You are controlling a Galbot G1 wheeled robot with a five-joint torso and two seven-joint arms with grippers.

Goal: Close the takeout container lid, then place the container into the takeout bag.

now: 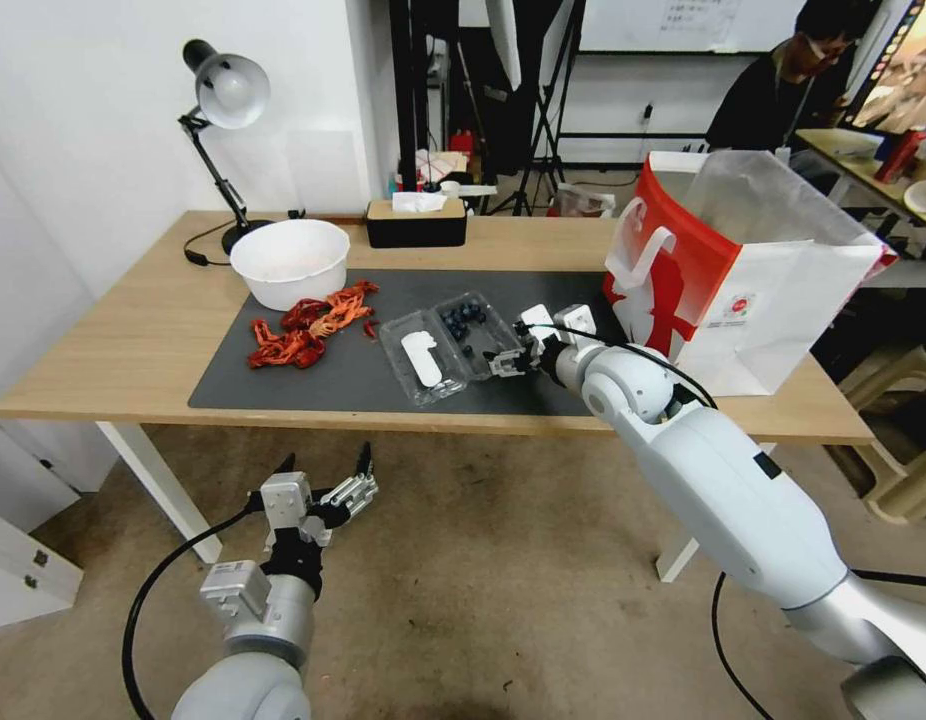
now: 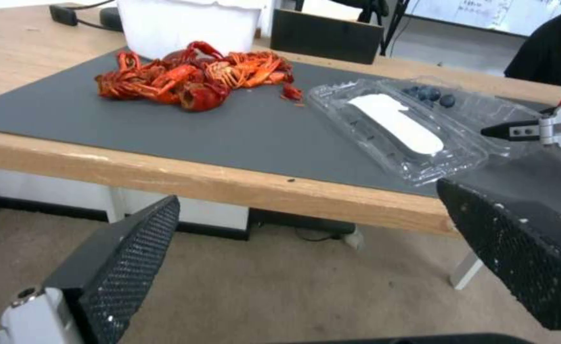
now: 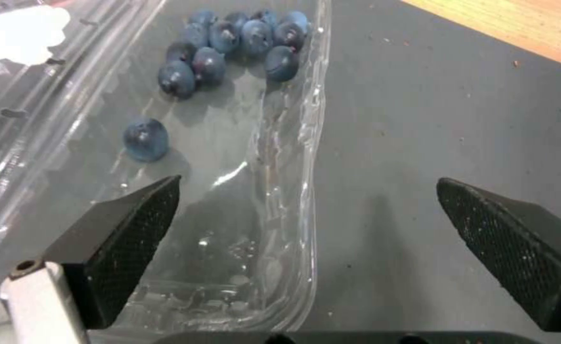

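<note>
Right gripper [image 3: 306,248] fingers wide, straddling the clear plastic hinged clamshell container [image 1: 451,346] rim — I'd pinch squarely; left gripper [image 1: 323,478], open, is held off the near table edge.

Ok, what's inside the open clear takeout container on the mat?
The takeout container lies open. Its tray half holds a handful of blueberries, most clustered at one end and one apart. The lid lies flat beside it, its white label covering whatever is under it.
</note>
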